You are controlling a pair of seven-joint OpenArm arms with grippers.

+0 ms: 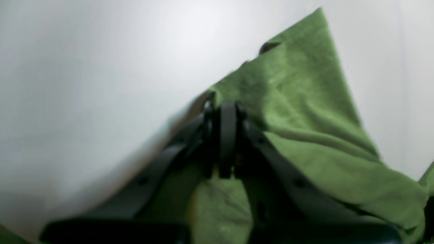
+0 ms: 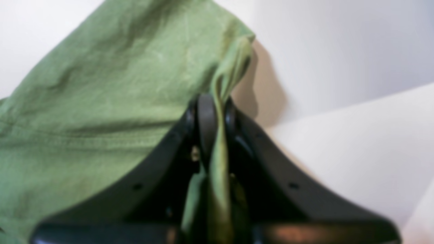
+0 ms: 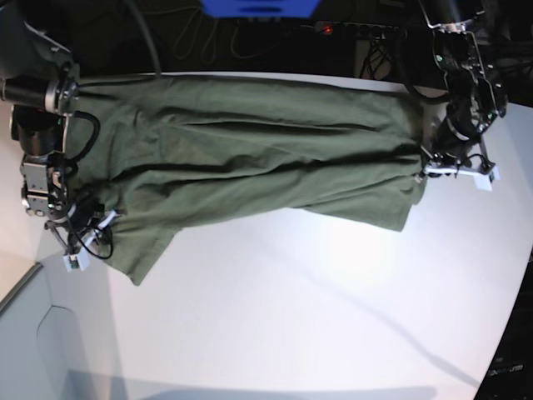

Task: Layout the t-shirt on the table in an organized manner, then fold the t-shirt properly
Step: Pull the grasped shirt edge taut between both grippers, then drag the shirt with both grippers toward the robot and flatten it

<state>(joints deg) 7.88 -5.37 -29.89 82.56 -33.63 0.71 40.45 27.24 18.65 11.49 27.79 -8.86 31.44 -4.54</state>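
Note:
The olive-green t-shirt [image 3: 266, 158] hangs stretched wide between my two arms across the far part of the white table [image 3: 316, 292]. It is wrinkled, and its lower edge sags onto the tabletop. My left gripper [image 3: 427, 169], on the right of the base view, is shut on one end of the shirt. Close up in the left wrist view, the left gripper [image 1: 223, 110] pinches the green cloth [image 1: 305, 101]. My right gripper [image 3: 98, 220] is shut on the other end. In the right wrist view, the right gripper [image 2: 215, 105] clamps a twisted fold of the shirt [image 2: 101, 88].
A blue object [image 3: 258, 7], a power strip [image 3: 358, 27] and cables lie behind the table's far edge. The table's curved edge runs down the right side [image 3: 518, 308]. A grey surface [image 3: 33, 333] lies past the near left corner.

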